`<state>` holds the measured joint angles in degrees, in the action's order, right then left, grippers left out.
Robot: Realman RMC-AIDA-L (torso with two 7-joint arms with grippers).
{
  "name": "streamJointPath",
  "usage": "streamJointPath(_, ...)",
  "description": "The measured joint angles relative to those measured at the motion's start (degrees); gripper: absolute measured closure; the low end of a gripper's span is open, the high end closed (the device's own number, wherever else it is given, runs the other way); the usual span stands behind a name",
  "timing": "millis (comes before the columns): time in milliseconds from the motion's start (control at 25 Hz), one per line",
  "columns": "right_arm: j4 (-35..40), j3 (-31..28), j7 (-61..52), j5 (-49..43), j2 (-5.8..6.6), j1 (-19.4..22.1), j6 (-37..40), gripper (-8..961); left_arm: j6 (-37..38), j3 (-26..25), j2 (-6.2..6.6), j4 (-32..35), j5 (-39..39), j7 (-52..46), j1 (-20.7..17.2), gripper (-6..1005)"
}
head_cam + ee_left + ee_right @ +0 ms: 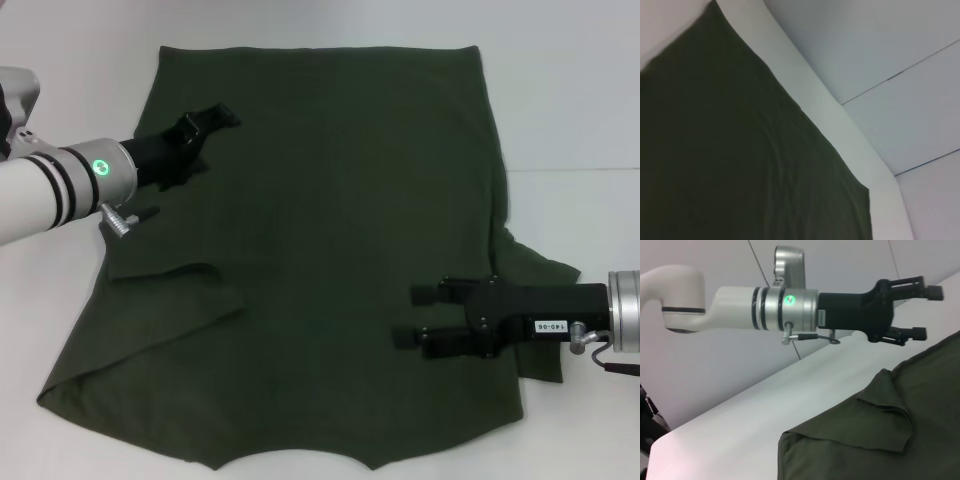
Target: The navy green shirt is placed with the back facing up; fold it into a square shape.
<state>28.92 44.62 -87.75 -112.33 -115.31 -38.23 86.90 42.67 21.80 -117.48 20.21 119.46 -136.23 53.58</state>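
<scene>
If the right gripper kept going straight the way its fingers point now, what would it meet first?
Probably nothing solid: the open right gripper points across the navy green shirt toward its folded-in sleeve. Height above the fabric is unclear, so it may brush the cloth.

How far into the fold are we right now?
Early. Done: both sleeves look tucked in on the shirt, the left one lying as a flap on the body. In hand: nothing is gripped; the left gripper hovers over the far left part, the right gripper is open above the near right part. Left: the body is spread full length, so the folds into a square remain.
</scene>
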Motion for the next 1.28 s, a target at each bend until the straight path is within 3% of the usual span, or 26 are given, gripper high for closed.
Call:
streamJointPath(280, -0.03, -0.07, -0.46, -0.22, -0.09, 0.12, 0.02, 41, 7.70, -0.54, 1.84, 0.35, -3.15, -2.58, -7.42, 91)
streamJointPath(640, -0.09, 0.28, -0.64, -0.33, -0.15, 0.18, -0.08, 41, 10.70, -0.70, 1.40, 3.76, -4.22, -2.36, -16.28, 91)
streamJointPath(1280, -0.09, 0.38, -0.74, -0.62, -0.15, 0.17, -0.24, 41, 0.71, 1.00, 0.59, 1.60, -3.78, 7.43, -14.58, 92)
